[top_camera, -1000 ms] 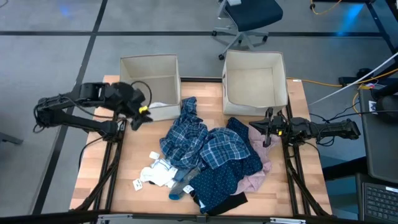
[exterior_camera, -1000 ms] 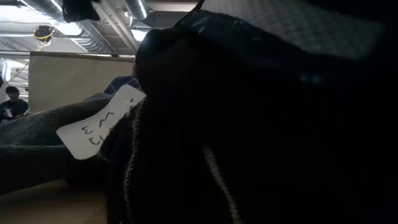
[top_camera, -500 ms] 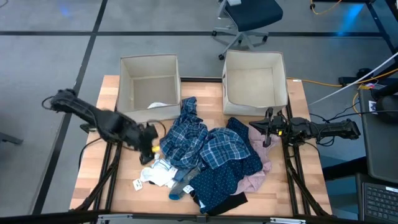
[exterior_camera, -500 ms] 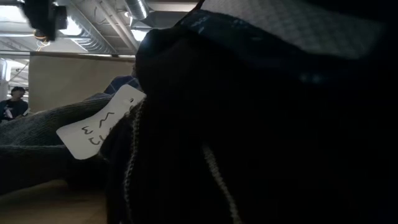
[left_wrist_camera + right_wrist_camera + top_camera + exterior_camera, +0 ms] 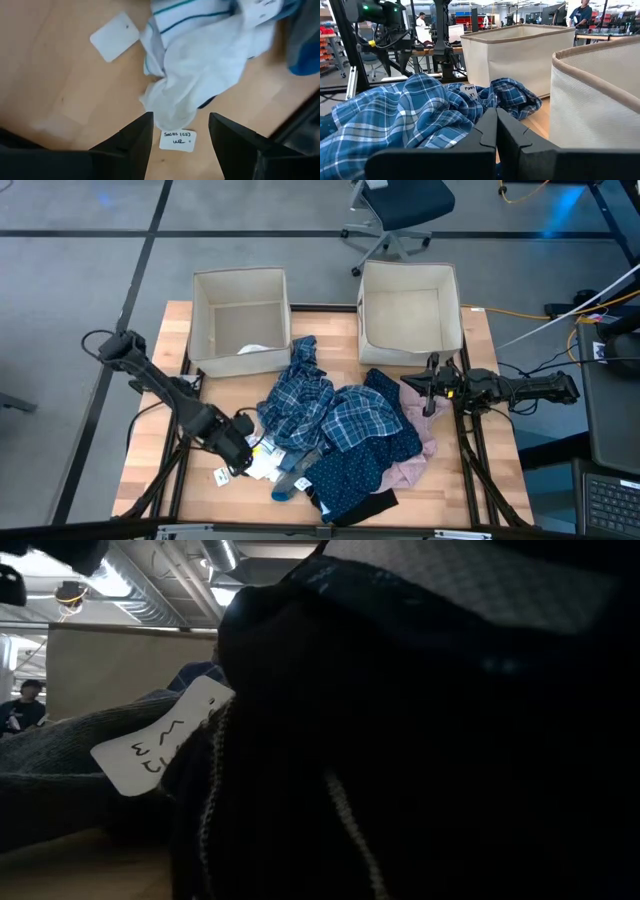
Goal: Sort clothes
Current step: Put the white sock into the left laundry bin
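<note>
white sock (image 5: 200,60), parted jaws above, paper tags (image 5: 114,36)

From overhead I get even, soft light on the table (image 5: 150,450), with faint shadows. My low camera is nearly blacked out by dark fabric (image 5: 420,740) pressed close, backlit by bright ceiling lights (image 5: 110,585). The left wrist feed smears the white socks (image 5: 200,60); the right wrist feed is bright, with sharp plaid (image 5: 405,115).

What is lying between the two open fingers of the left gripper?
In the left wrist view, the left gripper frames the tip of a small white sock and a small paper tag on bare wood.
</note>
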You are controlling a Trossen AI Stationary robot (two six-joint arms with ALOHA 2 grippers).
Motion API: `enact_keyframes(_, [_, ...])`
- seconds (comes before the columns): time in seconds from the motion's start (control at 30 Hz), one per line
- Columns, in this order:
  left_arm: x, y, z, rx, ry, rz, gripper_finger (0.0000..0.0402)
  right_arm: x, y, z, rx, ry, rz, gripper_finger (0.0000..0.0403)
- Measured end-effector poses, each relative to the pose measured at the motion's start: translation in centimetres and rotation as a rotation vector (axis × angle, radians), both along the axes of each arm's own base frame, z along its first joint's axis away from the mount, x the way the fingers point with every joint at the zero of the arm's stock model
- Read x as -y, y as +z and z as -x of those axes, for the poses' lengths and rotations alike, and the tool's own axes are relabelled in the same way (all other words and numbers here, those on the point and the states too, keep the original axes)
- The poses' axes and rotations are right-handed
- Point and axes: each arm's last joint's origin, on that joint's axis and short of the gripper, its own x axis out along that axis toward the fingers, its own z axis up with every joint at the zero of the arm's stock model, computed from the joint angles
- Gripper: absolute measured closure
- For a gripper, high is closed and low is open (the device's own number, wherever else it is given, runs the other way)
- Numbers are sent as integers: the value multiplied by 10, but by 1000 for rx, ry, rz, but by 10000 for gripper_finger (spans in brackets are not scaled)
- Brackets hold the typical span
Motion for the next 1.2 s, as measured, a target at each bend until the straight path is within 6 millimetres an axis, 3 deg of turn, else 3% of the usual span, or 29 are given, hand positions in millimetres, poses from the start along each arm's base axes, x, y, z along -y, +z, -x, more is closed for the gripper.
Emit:
enact_keyframes(0.3, [14, -33, -7, -98, -79, -64, 220, 0, 0, 0, -1, 0, 6, 397])
enact_keyframes(0.53, [10, -72, 0, -104, -73, -21, 220, 0, 0, 0, -1, 2, 5, 397])
enact_keyframes(0.8, [2, -92, 10, -128, -74, -40, 226, 0, 0, 0, -2, 3, 5, 397])
enact_keyframes(0.9, [1, -93, 11, -128, -92, -41, 255, 0, 0, 0, -2, 3, 5, 397])
enact_keyframes(1.2, [0, -90, 12, -136, -138, -52, 390, 0, 0, 0, -4, 2, 6, 397])
